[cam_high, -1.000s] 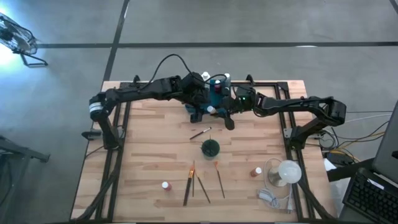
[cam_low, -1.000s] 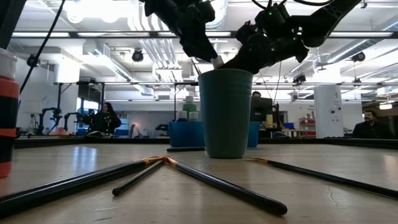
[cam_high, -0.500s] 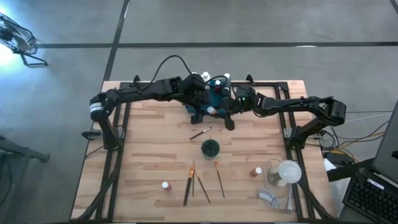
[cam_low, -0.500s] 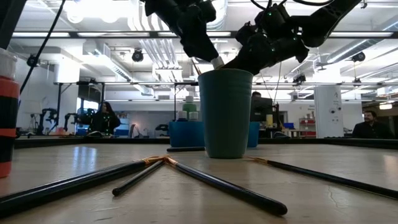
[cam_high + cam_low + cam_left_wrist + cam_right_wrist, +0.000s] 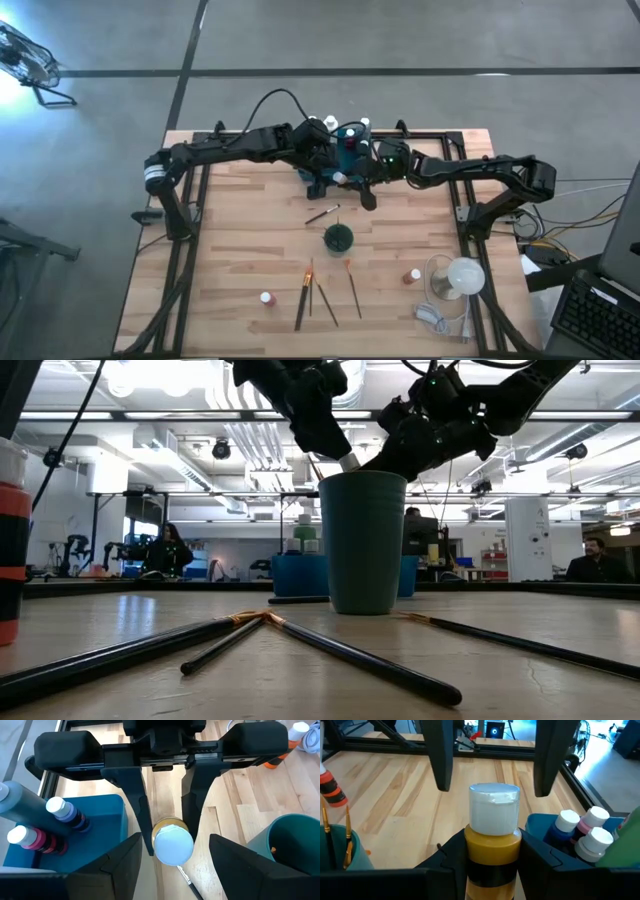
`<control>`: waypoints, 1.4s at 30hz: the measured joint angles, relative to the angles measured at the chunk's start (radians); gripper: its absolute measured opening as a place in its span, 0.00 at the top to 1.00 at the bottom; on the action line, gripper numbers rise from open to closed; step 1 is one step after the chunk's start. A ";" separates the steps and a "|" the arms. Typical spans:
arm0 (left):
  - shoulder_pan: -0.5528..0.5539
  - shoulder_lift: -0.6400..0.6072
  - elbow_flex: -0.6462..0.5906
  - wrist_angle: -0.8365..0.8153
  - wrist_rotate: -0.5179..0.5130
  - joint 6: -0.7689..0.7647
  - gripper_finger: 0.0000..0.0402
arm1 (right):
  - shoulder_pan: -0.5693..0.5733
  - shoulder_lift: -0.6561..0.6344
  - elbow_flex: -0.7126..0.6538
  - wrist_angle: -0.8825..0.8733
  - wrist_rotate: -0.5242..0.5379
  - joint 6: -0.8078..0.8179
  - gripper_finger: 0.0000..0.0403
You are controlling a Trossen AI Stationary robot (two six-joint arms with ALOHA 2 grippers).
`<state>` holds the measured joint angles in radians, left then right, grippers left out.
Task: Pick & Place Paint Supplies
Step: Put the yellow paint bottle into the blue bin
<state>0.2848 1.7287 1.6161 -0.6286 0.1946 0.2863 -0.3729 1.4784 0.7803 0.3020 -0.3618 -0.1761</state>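
A yellow bottle with a white cap hangs above the table in front of the teal tray. My right gripper is shut on it. My left gripper faces it, open, its fingers standing wide on either side of the cap without touching. The tray holds several white-capped bottles. A dark green cup stands mid-table with brushes inside. Several loose paintbrushes and two small bottles lie or stand on the near half of the table. My right gripper pinches the bottle's yellow body, just below the cap, between its two fingers. It comes from the table's right, slanting down. The cap sticks out past the fingertips toward my left gripper. The bottle is tilted and clear of the table.
One brush lies on the boards between the grippers and the cup. A pale rounded object sits at the near right. In the low view the cup stands below both grippers, with an orange-banded bottle at the left.
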 joint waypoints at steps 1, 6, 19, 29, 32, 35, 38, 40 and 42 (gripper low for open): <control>0.000 0.000 0.000 0.000 0.000 0.000 0.41 | 0.000 0.000 0.000 0.000 0.000 0.000 0.70; 0.000 0.000 0.000 0.000 0.000 -0.001 0.42 | 0.000 0.000 0.000 0.000 0.000 0.000 0.70; 0.000 0.000 0.000 0.000 0.000 -0.017 0.42 | 0.000 0.000 0.000 0.000 0.000 0.000 0.70; 0.000 0.000 -0.001 0.000 0.000 -0.025 0.42 | 0.000 0.000 0.000 0.000 0.000 -0.004 0.70; 0.000 0.000 -0.001 0.000 0.000 -0.023 0.42 | 0.000 -0.001 0.000 0.000 0.000 -0.005 0.70; -0.001 0.000 -0.001 0.000 0.000 -0.014 0.42 | 0.000 -0.001 0.000 0.000 0.000 -0.006 0.70; -0.001 0.000 -0.001 -0.001 0.000 -0.010 0.42 | 0.000 -0.001 0.000 0.000 0.000 -0.006 0.70; -0.001 0.000 -0.001 -0.002 0.003 -0.010 0.42 | 0.000 -0.001 0.000 0.000 0.000 -0.007 0.70; -0.003 0.000 -0.001 -0.007 0.004 -0.010 0.42 | 0.000 -0.001 0.000 0.000 0.000 -0.007 0.70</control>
<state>0.2817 1.7287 1.6154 -0.6361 0.1982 0.2764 -0.3729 1.4773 0.7803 0.3019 -0.3622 -0.1831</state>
